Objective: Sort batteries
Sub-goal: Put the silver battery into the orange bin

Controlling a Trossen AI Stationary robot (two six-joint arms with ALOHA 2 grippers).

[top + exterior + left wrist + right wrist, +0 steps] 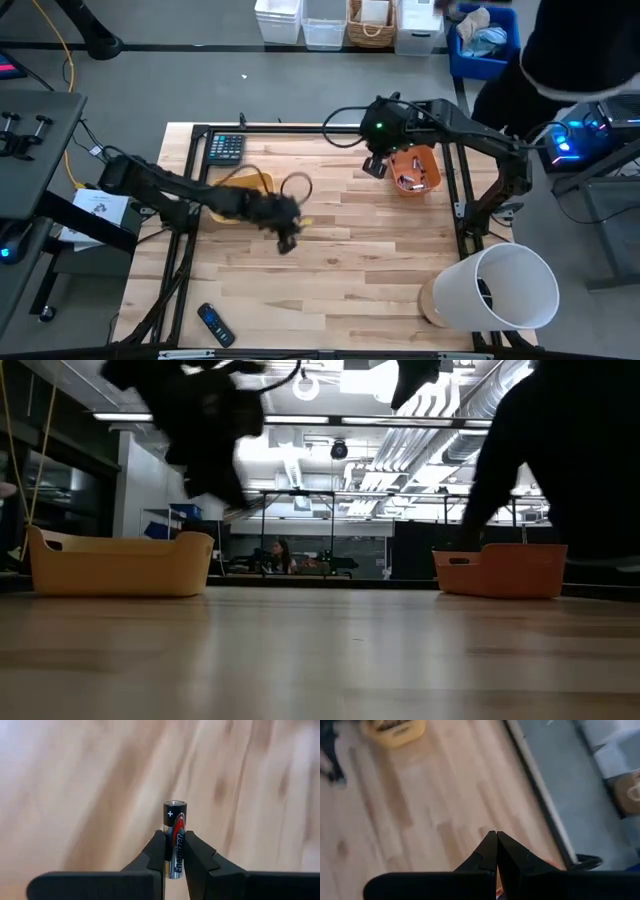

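One battery, black and silver with a red mark and a plus sign at its far end, stands between the fingers of my left gripper, which is shut on it. In the high view that gripper hangs over the middle of the table, just right of the yellow bin. My right gripper is shut with nothing in it and hovers at the left rim of the orange bin, which holds small items. My left gripper pinches the battery's body between its two fingers, one on each side of the cylinder. The battery lies along the fingers, its plus end sticking out past their tips. It is lifted clear of the table.
A calculator lies at the far left of the table and a black remote at the near left edge. A white bucket standing upright fills the near right corner. A small yellowish piece is part of my left gripper.
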